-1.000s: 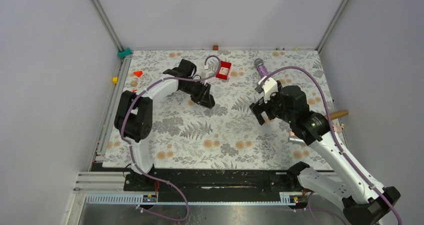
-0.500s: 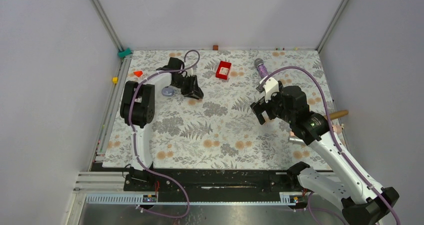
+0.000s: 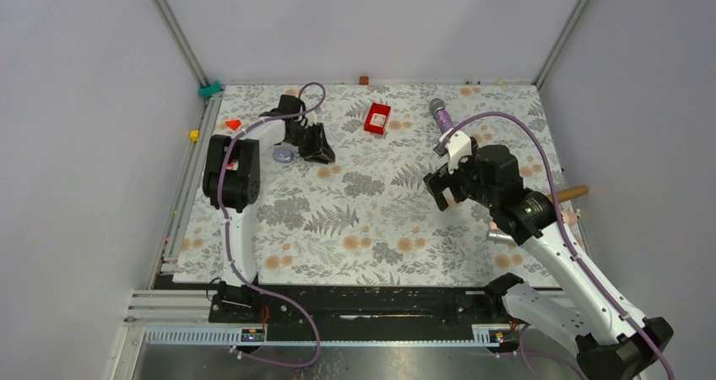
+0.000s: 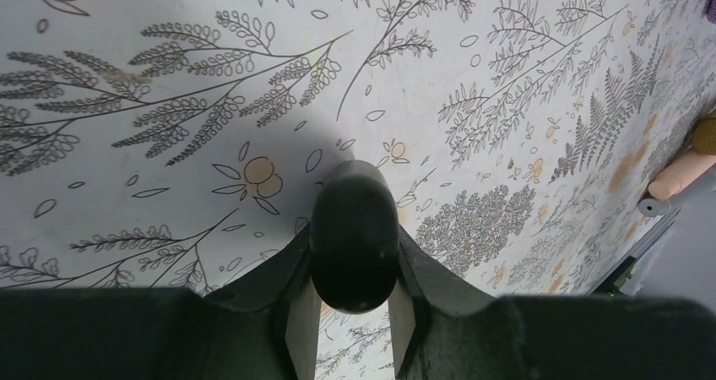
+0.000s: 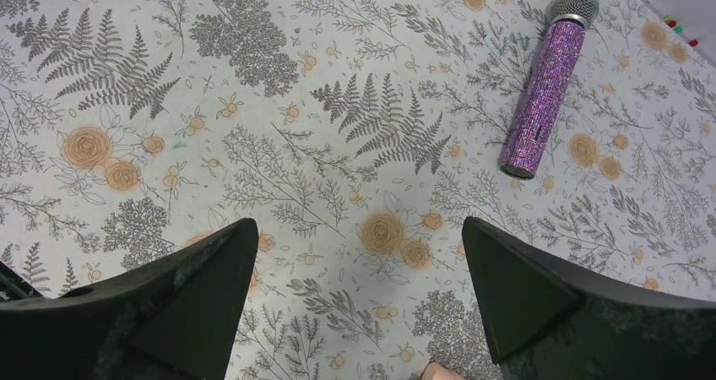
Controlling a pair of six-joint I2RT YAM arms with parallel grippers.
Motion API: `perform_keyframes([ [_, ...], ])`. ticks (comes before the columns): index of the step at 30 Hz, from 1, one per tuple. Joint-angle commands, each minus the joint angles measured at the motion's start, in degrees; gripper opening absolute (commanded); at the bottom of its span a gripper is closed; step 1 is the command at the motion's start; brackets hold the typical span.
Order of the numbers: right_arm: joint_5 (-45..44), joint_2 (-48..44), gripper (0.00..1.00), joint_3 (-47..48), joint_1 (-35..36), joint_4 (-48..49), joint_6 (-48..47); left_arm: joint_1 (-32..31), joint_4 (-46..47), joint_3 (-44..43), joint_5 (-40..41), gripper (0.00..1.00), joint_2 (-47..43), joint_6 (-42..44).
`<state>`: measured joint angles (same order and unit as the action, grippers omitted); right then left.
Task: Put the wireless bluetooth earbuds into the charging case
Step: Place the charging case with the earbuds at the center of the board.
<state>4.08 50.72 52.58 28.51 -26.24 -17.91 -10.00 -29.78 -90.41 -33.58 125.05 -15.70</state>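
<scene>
One charging case (image 3: pixel 283 154), one black oval (image 4: pixel 353 236) (in left jaws).

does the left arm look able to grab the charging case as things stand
Reaching it, likely yes; grabbing it, probably not. The charging case lies close beside the left gripper with nothing between them, but the jaws are shut on a black oval object, so they look full.
</scene>
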Motion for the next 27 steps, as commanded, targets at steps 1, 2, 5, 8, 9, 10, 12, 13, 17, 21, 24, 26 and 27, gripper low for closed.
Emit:
perform_keyframes([
  [1, 1.0, -1.1, 0.99, -0.1, -0.6, 2.2, 0.8, 0.5, 1.1, -2.6, 2.7, 0.16, 0.8, -2.2],
  [2, 1.1, -1.2, 0.99, -0.1, -0.6, 2.2, 0.8, 0.4, 1.1, -2.6, 2.8, 0.18, 0.9, -2.2],
  [5, 1.2, -1.2, 0.99, -0.1, -0.7, 2.2, 0.9, 0.6, 1.0, -2.5, 3.0, 0.29, 1.1, -2.4],
  [8, 1.4, -1.2, 0.99, -0.2, -0.8, 2.2, 0.9, 0.5, 0.8, -2.4, 3.4, 0.35, 0.9, -2.5],
  [9, 1.5, -1.2, 0.99, -0.2, -0.7, 2.2, 0.9, 0.5, 0.8, -2.3, 3.6, 0.4, 0.8, -2.6],
  [10, 1.4, -1.2, 0.99, -0.1, -0.8, 2.2, 0.9, 0.5, 0.7, -2.1, 3.9, 0.42, 0.7, -2.6],
  [12, 1.4, -1.2, 0.99, -0.2, -0.8, 2.2, 0.9, 0.6, 0.7, -1.8, 4.1, 0.47, 0.4, -2.7],
  [13, 1.5, -1.3, 0.99, -0.2, -0.8, 2.2, 0.9, 0.6, 0.5, -1.7, 4.1, 0.49, 0.2, -2.7],
  [17, 1.6, -1.4, 0.99, -0.2, -0.9, 2.2, 0.9, 0.6, -0.3, -0.8, 5.6, 0.58, -1.1, -2.4],
  [21, 1.6, -1.3, 0.99, -0.1, -0.9, 2.2, 0.9, 1.0, -1.0, 0.2, 6.8, 0.6, -3.1, -1.4],
  [24, 1.3, -1.3, 0.99, -0.1, -0.9, 2.2, 0.8, 1.5, -2.0, 0.3, 6.8, 0.64, -4.7, 0.2],
  [26, 0.7, -1.4, 0.99, 0.1, -0.9, 2.2, 0.7, 2.0, -1.8, 1.2, 6.0, 0.74, -6.9, 1.7],
  [27, 0.3, -1.6, 0.99, 0.2, -0.9, 2.2, 0.6, 2.1, -1.5, 2.0, 5.4, 0.8, -8.4, 2.6],
])
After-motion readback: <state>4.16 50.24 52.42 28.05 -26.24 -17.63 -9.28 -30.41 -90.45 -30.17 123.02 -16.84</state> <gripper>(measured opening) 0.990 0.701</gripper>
